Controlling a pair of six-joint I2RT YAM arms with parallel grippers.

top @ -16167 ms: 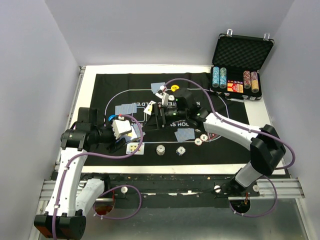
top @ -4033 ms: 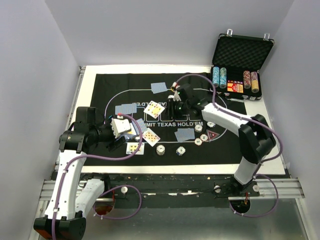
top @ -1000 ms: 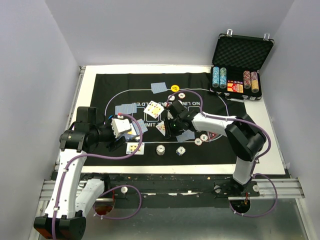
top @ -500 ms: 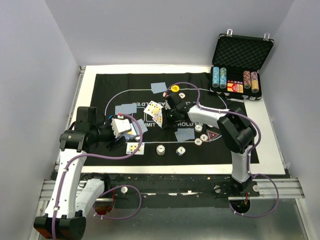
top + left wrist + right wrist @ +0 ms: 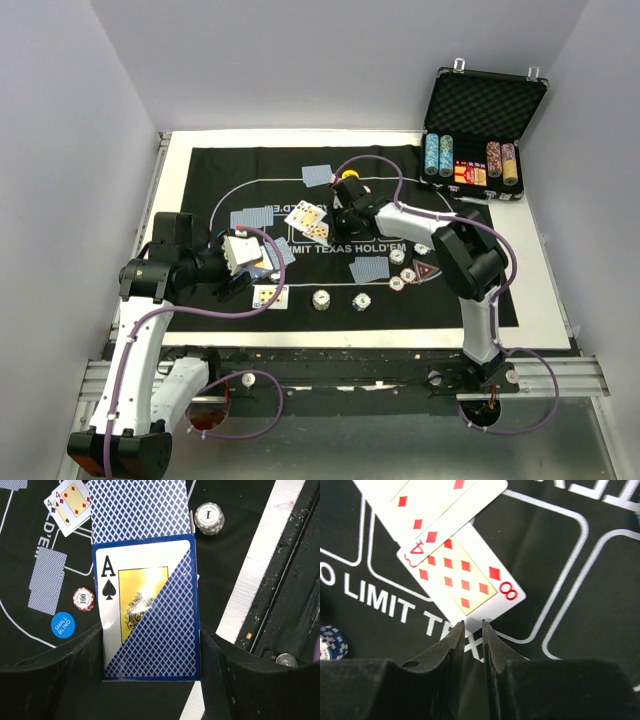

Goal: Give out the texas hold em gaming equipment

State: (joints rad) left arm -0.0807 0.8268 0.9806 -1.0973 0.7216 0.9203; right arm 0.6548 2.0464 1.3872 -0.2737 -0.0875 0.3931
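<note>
One white table (image 5: pixel 537 290), black felt mat (image 5: pixel 200 170) over it, grey walls (image 5: pixel 300 60) around. Near-left: left gripper (image 5: pixel 151 652) clamped on deck box (image 5: pixel 145 605), long axis straight out from wrist. Mid-mat: right gripper (image 5: pixel 472 630) slit-narrow, tips at face-up eight of diamonds (image 5: pixel 462 577), lying diagonal; grip undeterminable. Far right: open chip case (image 5: pixel 482 110).

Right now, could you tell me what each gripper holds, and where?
Left gripper: deck box, clamped by its side edges. Right gripper: tips straddle the eight's corner; a hold cannot be told.
</note>
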